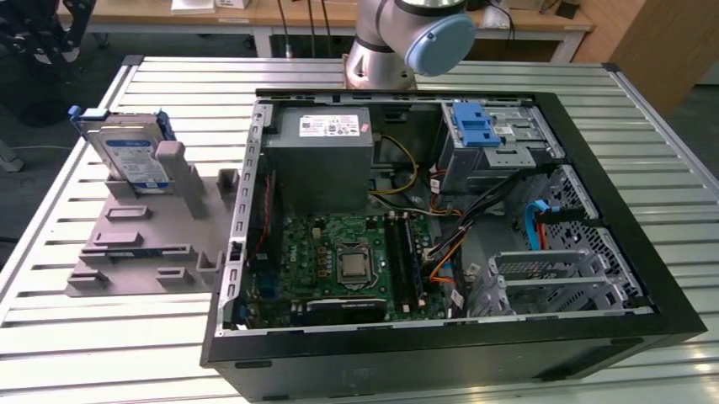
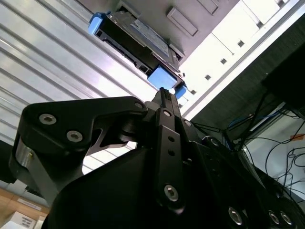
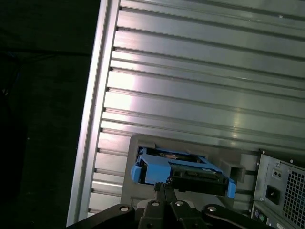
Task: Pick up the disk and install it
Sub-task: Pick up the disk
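end effector (image 3: pixel 162 187) reads as clenched in both wrist views: tips (image 2: pixel 164 93) together, nothing between them, so it carries nothing. It hangs clear of the disk (image 3: pixel 183 171), with the tips in line with one blue rail end and open air between, no contact. The disk (image 1: pixel 133 156) stands on edge in a slot of the grey fixture (image 1: pixel 146 244), label face outward, a blue rail at each end. The fixture sits on the slatted counter (image 1: pixel 674 109), just beside the open computer case (image 1: pixel 450 362) on the exterior view's left; I can't tell if the two touch. Inside the case are the power supply (image 1: pixel 326 160) at the far side, the motherboard (image 1: pixel 337 261) nearer the camera, and a blue latch (image 1: pixel 477 126) on the drive cage toward the exterior view's right. I can't tell from these views which bay takes the disk. The arm (image 1: pixel 405 42) rises at the far edge of the counter behind the case. My read: the step in hand is the approach for the pick, and the install is untouched. The pick calls for opening the end effector wider than the disk's thin dimension, squaring it to the flat faces, and coming down on the upper part that stands proud of the fixture. Grip should be centred on the metal body, not the plastic rails, or the disk likely tilts or binds on lift-out.
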Robot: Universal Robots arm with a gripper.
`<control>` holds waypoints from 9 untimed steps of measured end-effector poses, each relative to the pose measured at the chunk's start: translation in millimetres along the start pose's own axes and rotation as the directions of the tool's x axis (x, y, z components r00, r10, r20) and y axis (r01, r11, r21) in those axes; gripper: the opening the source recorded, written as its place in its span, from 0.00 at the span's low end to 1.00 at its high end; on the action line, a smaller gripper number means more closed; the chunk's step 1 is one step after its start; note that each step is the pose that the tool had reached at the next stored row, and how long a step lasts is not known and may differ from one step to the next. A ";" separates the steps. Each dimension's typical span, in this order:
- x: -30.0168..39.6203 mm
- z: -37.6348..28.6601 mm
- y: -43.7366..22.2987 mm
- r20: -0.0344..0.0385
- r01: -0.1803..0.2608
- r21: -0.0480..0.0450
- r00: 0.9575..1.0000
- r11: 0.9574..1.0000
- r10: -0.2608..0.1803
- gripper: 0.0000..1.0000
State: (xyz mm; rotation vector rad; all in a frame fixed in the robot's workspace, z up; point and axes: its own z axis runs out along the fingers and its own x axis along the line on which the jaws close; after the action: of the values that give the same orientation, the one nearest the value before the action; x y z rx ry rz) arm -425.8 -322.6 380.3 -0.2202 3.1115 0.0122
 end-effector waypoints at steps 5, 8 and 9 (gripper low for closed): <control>0.0 0.0 0.0 -0.001 0.085 -0.002 0.996 0.996 -0.085 0.11; 0.0 0.0 0.0 -0.001 0.138 -0.003 0.990 0.990 -0.138 0.11; 0.0 0.0 0.0 -0.001 0.154 -0.004 0.988 0.988 -0.154 0.11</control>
State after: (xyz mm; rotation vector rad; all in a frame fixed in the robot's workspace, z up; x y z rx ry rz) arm -425.8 -322.6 380.3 -0.4593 3.0860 0.0147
